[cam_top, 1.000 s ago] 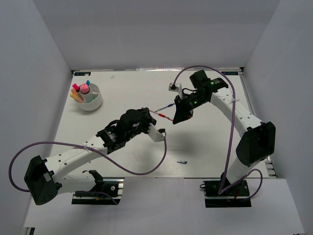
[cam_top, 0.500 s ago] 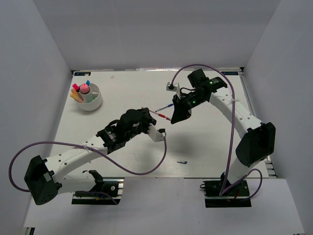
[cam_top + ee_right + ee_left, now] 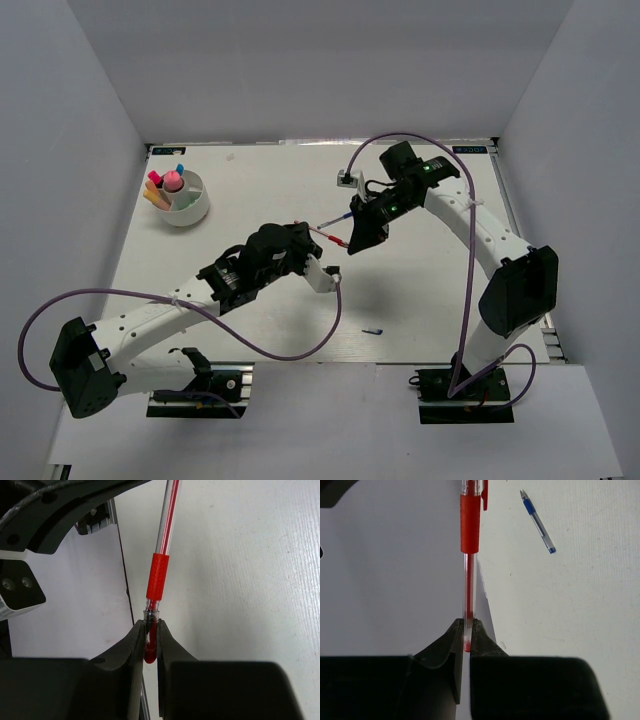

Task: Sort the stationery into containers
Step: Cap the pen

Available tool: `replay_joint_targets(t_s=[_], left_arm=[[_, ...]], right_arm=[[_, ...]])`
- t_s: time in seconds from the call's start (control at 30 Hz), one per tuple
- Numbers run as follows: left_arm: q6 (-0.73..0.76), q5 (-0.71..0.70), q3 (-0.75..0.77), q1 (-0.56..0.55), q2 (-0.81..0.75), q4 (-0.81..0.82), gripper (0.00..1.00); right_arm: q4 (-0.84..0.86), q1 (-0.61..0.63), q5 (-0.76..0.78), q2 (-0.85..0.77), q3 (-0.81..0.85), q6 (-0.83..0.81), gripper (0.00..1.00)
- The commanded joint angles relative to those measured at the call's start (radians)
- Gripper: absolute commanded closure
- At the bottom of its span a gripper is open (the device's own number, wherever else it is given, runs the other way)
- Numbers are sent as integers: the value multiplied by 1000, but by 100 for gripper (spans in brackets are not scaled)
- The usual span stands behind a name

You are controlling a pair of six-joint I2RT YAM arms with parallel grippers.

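Note:
A thin red pen (image 3: 322,234) hangs in the air between both grippers above the table's middle. My left gripper (image 3: 300,227) is shut on one end of it; in the left wrist view the pen (image 3: 469,525) runs straight up from the closed fingertips (image 3: 466,630). My right gripper (image 3: 349,243) is shut on the other, capped end (image 3: 151,647); the red grip (image 3: 157,575) shows just beyond the jaws. A blue pen (image 3: 338,218) lies on the table beside them, also in the left wrist view (image 3: 538,522). The white divided bowl (image 3: 200,210) at the far left holds several markers and the pink round-topped stick (image 3: 172,181).
A small blue piece (image 3: 372,330) lies near the table's front edge. The left arm's wrist (image 3: 50,510) fills the top left of the right wrist view. White walls enclose the table on the left, right and back.
The right gripper has shifted a little to the left with the red pen's end, closing toward the left gripper. Both stay shut on the pen.

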Motion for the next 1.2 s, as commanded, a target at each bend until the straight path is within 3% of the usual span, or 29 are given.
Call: replay_joint_targets(t_s=[0.0,0.47,0.77,1.1,1.17], left_arm=[[4,34,37,-6,-33,20,100],[24,157,2,-26,-107,12,100],[160,273,-93,-56,-188,83,100],[248,281,-148,-56,-209,149,98],[266,288,-159,-56,-217,169,93]], right_arm=[[6,9,-5,16,39,5,100],[66,12,-20,4,72,17,100],[95,47,-50,4,97,-46,100],[241,86,-7,-122,-47,-130,100],[258,89,-4,-123,-61,-129,100]])
